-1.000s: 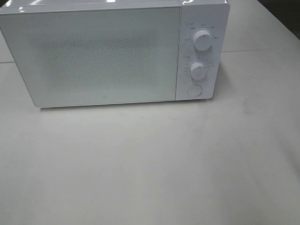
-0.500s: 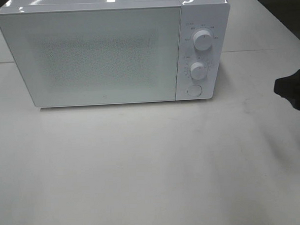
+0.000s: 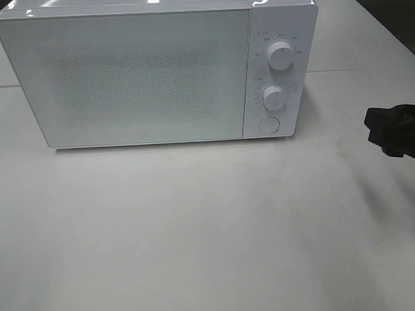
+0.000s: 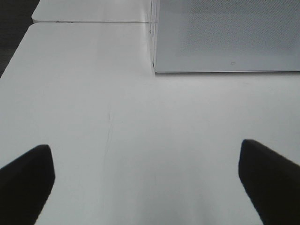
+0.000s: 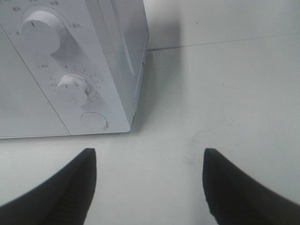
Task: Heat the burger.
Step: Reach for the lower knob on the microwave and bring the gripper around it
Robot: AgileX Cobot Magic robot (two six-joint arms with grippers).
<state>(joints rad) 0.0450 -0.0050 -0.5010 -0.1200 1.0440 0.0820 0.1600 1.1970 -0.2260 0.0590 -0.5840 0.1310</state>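
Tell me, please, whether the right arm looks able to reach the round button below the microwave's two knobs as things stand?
Probably yes. The right gripper hangs open to the right of the microwave, and only bare table lies between it and the round button, which faces the front uncovered.

A matte white rectangular tabletop (image 3: 196, 231) fills most of the view. It butts against a second white tabletop (image 3: 367, 34) behind it along a thin seam (image 3: 368, 69). Dark floor (image 3: 400, 5) shows beyond the far corner. Faint thin scratches (image 4: 108, 131) mark the surface. The light is soft and even, with blurred shadows.
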